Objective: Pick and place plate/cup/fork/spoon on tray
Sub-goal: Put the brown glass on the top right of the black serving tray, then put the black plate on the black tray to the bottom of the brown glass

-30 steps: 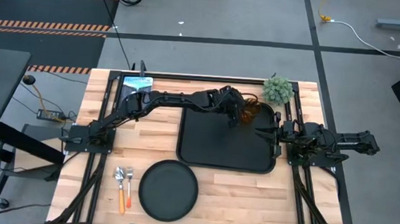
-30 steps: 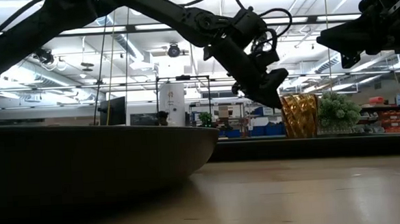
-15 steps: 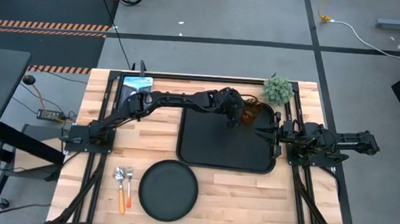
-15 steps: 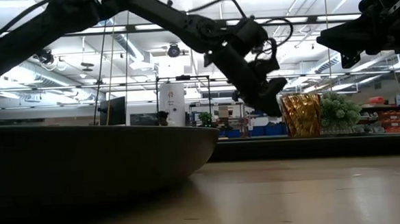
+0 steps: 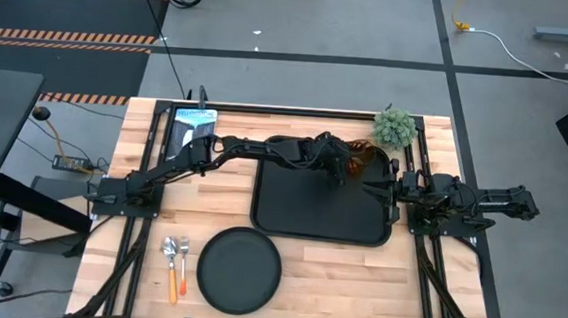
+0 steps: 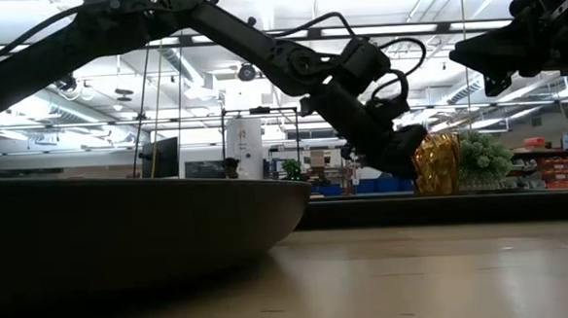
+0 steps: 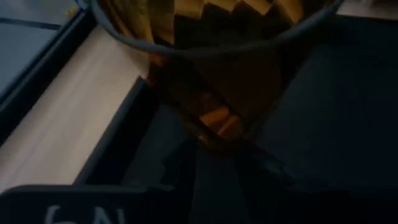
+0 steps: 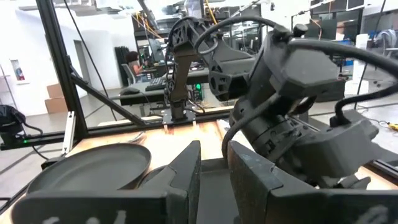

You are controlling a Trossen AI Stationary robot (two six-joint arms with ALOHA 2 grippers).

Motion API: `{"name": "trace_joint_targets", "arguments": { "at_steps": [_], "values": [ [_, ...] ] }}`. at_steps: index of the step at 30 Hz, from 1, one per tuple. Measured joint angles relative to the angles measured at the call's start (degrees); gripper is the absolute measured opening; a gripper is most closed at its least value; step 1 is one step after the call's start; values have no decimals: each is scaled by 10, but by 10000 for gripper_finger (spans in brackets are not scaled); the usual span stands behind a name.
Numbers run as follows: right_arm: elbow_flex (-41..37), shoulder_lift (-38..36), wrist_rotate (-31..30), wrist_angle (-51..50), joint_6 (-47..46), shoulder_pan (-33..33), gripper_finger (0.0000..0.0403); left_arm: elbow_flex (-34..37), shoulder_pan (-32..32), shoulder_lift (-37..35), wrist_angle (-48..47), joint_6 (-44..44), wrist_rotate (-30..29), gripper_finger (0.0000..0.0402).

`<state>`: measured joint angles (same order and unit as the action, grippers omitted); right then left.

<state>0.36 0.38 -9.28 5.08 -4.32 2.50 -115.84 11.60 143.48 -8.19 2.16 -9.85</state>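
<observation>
- The fork point(image 5: 170, 268) and spoon point(image 5: 182, 264) lay side by side near the worktop's front left corner, just beside the round plate point(image 5: 239, 268) at the front edge.
- The black tray point(image 5: 321, 202) sat behind the plate.
- The right gripper point(image 5: 374, 189) hovered at the tray's right edge, fingers nearly together, holding nothing.
- The left gripper point(image 5: 343, 170) reached the amber cup point(image 5: 358, 159) in the tray's far right corner; its grip could not be made out.
- A small green plant point(image 5: 393, 128) stood by the worktop's far edge.

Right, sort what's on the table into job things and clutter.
Job: tray, cup on the tray's far corner with the left gripper at it, plate, fork, spoon.
Clutter: green plant, blue packet.
</observation>
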Motion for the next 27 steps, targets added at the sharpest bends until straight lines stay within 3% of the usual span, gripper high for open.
{"name": "trace_joint_targets", "arguments": {
  "at_steps": [11, 14, 22, 27],
  "values": [
    [0, 0, 0, 2, 0, 0, 88, 0, -4, 9, 65, 1, 8, 120],
    [0, 0, 0, 2, 0, 0, 88, 0, -4, 8, 62, 13, 33, 120],
    [0, 0, 0, 4, 0, 0, 88, 0, -23, -62, -149, 41, 73, 117],
    [0, 0, 0, 4, 0, 0, 88, 0, -58, -115, -298, 45, 67, 86]
  ]
}}
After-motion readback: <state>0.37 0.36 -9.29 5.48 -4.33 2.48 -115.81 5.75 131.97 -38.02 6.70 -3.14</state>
